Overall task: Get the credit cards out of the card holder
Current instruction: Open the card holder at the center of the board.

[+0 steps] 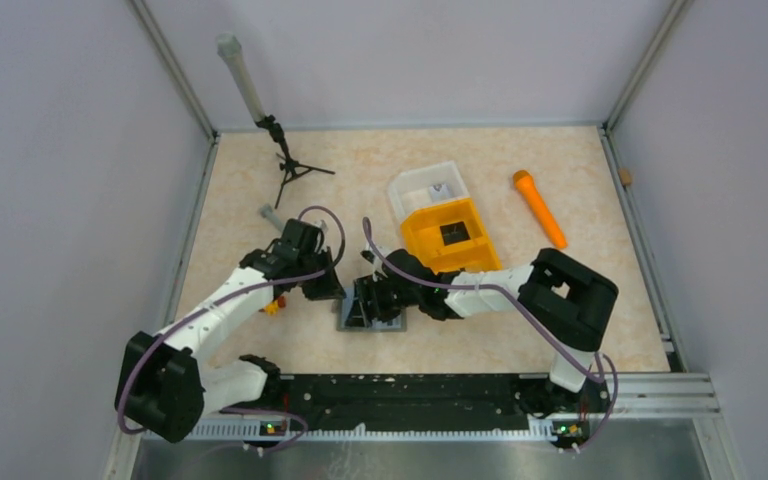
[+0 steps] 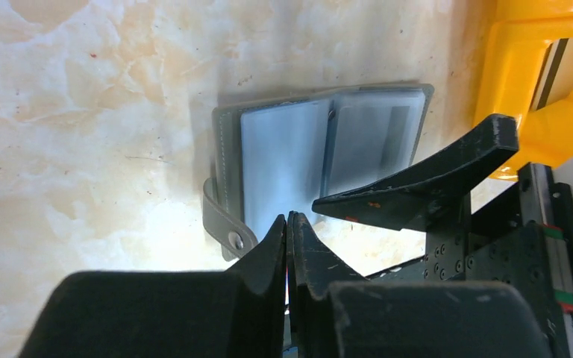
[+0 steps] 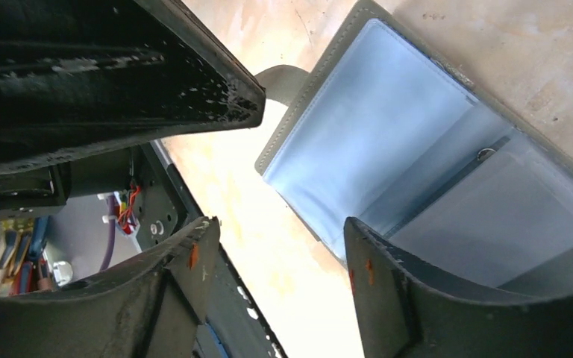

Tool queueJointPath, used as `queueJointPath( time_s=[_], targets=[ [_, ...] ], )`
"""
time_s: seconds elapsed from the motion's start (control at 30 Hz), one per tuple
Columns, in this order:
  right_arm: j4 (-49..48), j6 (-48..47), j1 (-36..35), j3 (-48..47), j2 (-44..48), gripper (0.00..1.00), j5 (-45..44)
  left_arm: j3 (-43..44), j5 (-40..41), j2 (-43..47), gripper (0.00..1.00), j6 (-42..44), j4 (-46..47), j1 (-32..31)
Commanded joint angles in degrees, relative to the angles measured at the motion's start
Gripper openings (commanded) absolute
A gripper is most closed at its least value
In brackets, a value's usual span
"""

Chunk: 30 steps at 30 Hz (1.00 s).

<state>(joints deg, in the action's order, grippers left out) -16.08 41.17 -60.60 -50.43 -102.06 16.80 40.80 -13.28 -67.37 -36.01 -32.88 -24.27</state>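
The grey card holder (image 1: 388, 323) lies open on the table near the front edge. In the left wrist view the holder (image 2: 227, 149) shows a light grey-blue card (image 2: 280, 160) in its left panel and a greyer card with a dark strip (image 2: 377, 138) in its right panel. My left gripper (image 2: 289, 218) is shut, its tips at the holder's near edge by the strap, with nothing visible between them. My right gripper (image 3: 280, 224) is open; one finger (image 3: 388, 276) lies over the holder (image 3: 388, 134), the other over bare table. In the top view both grippers, left (image 1: 328, 288) and right (image 1: 368, 300), meet at the holder.
An orange two-compartment bin (image 1: 420, 235) with a dark flat piece inside stands just behind the holder, and a clear tray (image 1: 410, 185) behind that. An orange microphone (image 1: 540, 208) lies at the back right. A small tripod (image 1: 290, 165) stands at the back left. The rail (image 1: 410, 390) runs along the front.
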Motion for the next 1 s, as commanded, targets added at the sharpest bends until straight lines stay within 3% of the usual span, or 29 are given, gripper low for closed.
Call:
queueJointPath(
  time_s=[0.0,0.47,0.73,0.97],
  targets=[
    [-3.21,0.14,-0.57,-1.41,-0.77,0.6,1.23,2.64,2.45,1.99,0.05,0.24,-3.77,0.1],
    [-1.63,-0.91,-0.58,-3.46,-3.46,0.62,2.91,0.24,-4.81,-2.23,0.04,0.05,3.39,0.07],
    [1.08,-1.79,-0.51,-1.4,4.3,0.62,-0.26,-2.25,-7.15,-7.28,0.01,0.08,8.03,0.01],
    [7.51,0.41,2.55,3.41,13.05,0.67,-5.02,-2.85,-7.39,-5.43,0.0,-0.47,8.26,-1.16]
  ],
)
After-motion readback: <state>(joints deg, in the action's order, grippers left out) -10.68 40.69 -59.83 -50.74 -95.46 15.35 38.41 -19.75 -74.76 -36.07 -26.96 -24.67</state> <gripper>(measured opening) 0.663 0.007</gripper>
